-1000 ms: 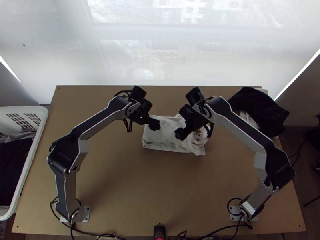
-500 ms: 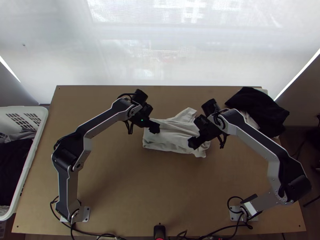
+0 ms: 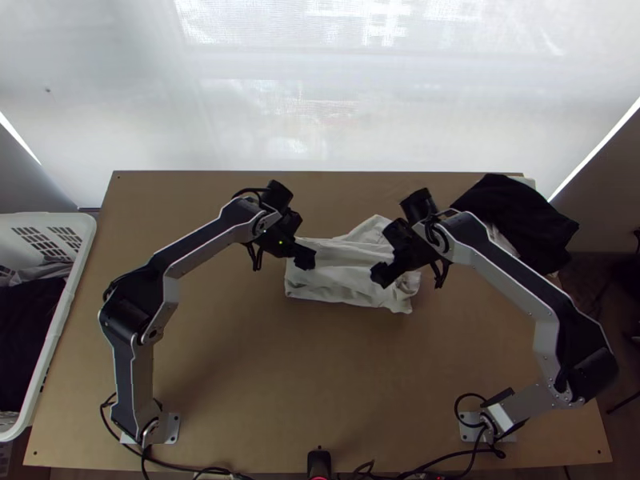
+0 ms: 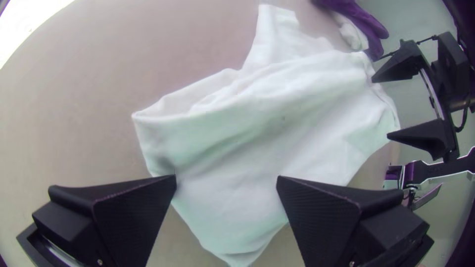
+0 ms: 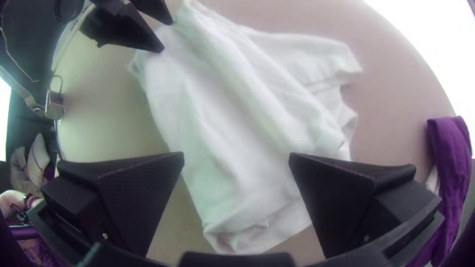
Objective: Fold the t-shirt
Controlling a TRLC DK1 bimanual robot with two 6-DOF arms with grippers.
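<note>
Top view, near edge of the bench [image 3: 264,384]: small black device [image 3: 319,464] mid-edge, cables alongside, left arm base [image 3: 160,428] and right arm base [image 3: 488,428] at either side. White basket [image 3: 60,320] past the left edge, dark and grey clothes inside.

White t-shirt [image 3: 344,276] lies beyond the bench's middle: layered into a rough oblong, creased, near edge fairly straight, a flap sticking out on the far side toward the right. Left gripper [image 3: 305,262] over its left end, right gripper [image 3: 380,278] over its right part. Left wrist view: left jaws spread wide, cloth below them, nothing clamped. Right wrist view: right jaws also parted, nothing clamped; can't tell whether either pair touches the fabric.

Far right corner: black cloth [image 3: 520,224] heaped on some white cloth [image 3: 500,240]. Pale screen [image 3: 280,120] behind the bench.
</note>
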